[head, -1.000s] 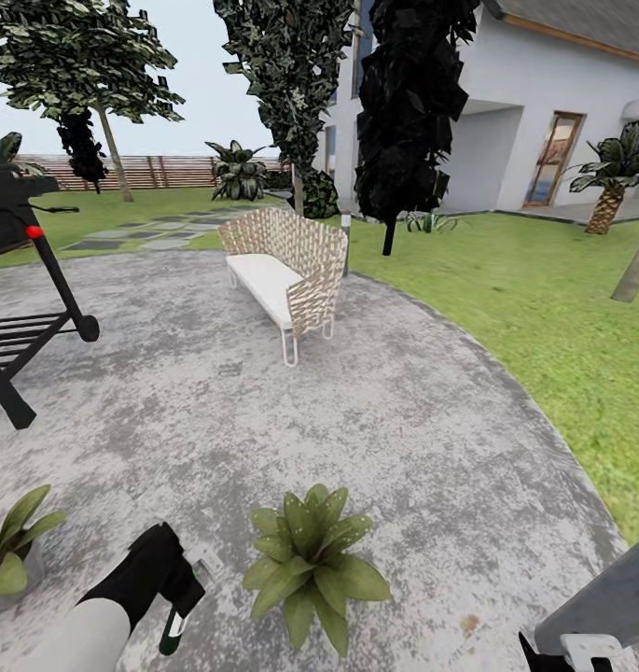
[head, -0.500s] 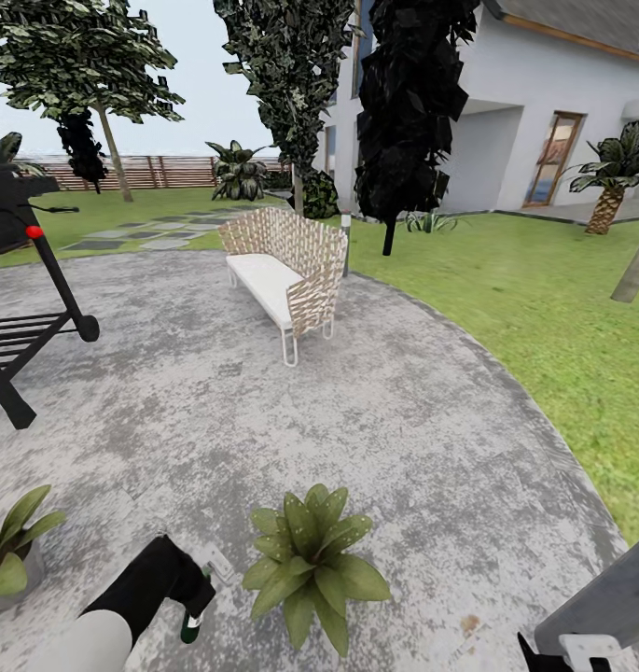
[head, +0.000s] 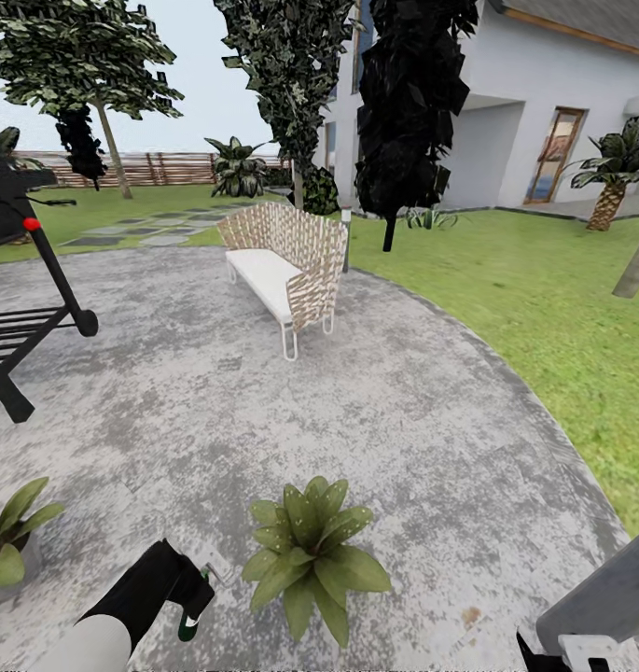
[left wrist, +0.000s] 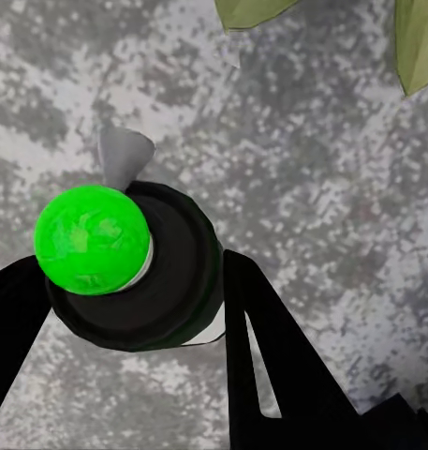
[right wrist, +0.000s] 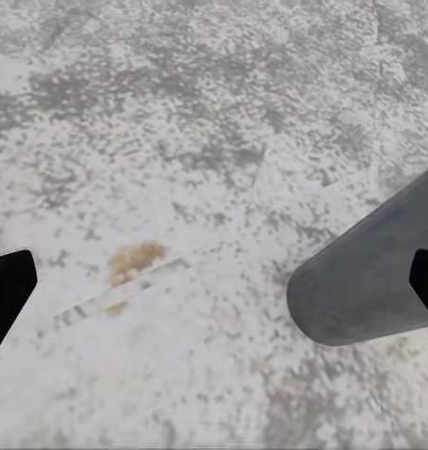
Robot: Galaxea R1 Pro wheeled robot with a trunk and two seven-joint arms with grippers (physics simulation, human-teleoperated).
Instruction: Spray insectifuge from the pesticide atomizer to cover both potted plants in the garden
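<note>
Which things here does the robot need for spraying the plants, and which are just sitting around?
Needed for the job:
- dark spray bottle with bright green cap, held in the left end effector
- leafy green potted plant in the middle
- second green potted plant at the left edge

Just sitting around:
- woven wicker bench with white cushion
- black barbecue grill
- small palm

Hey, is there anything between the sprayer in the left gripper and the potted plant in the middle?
Nothing visible. The left gripper holds the pesticide atomizer just beside the potted plant, with only bare patio between them.
</note>
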